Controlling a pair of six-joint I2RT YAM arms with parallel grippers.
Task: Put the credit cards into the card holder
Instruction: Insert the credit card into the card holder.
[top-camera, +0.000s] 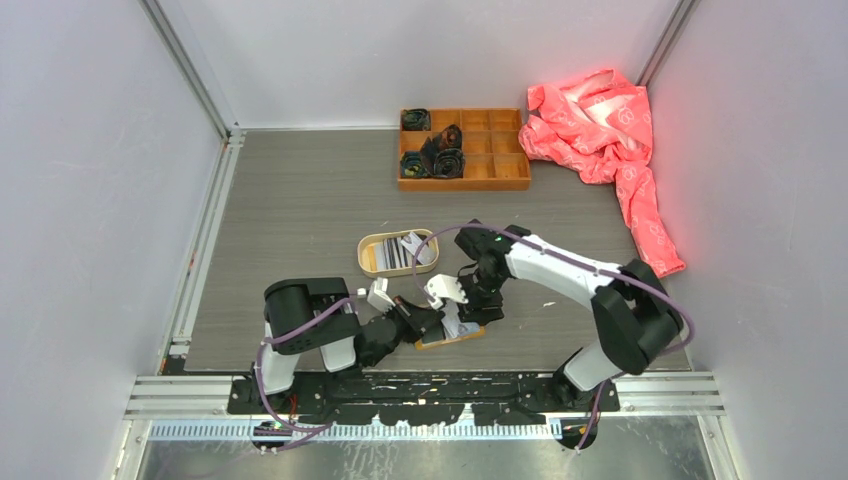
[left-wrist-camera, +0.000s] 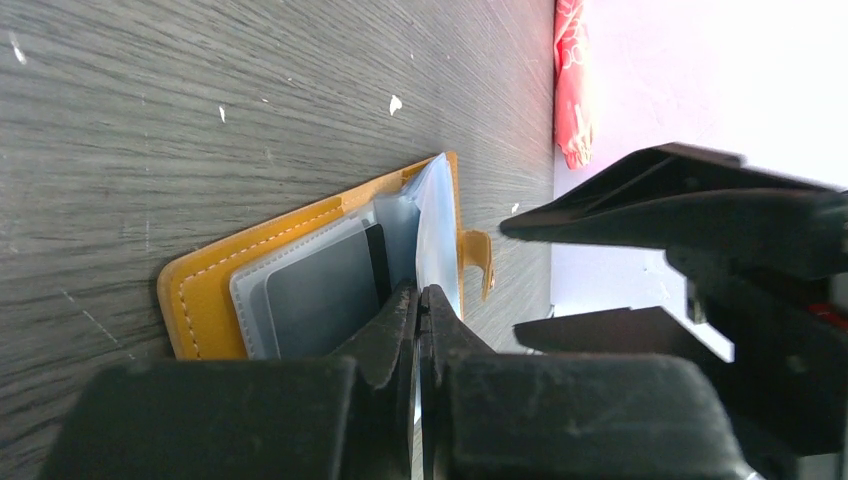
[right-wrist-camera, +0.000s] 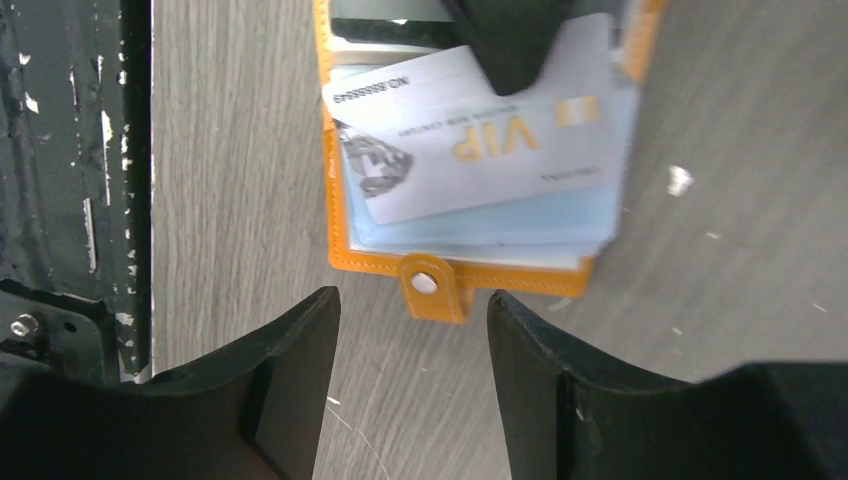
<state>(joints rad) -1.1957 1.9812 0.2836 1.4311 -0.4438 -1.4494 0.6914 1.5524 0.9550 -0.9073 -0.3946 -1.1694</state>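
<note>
The mustard-orange card holder (top-camera: 452, 337) lies open near the table's front edge. My left gripper (left-wrist-camera: 420, 295) is shut on one of its clear inner sleeves (left-wrist-camera: 438, 220), holding that sleeve up; a grey card (left-wrist-camera: 320, 300) sits in a pocket beside it. A white VIP credit card (right-wrist-camera: 470, 150) lies askew across the sleeves; whether it is inside one I cannot tell. My right gripper (right-wrist-camera: 412, 298) hangs open just off the holder's snap tab (right-wrist-camera: 432, 290), with nothing between its fingers. More credit cards (top-camera: 405, 250) lie in the oval tray.
The oval tan tray (top-camera: 368, 256) stands just behind the holder. An orange wooden compartment box (top-camera: 500, 150) with dark rolls and a pink cloth (top-camera: 600, 125) are at the back right. A black metal rail (right-wrist-camera: 70, 150) runs along the near edge.
</note>
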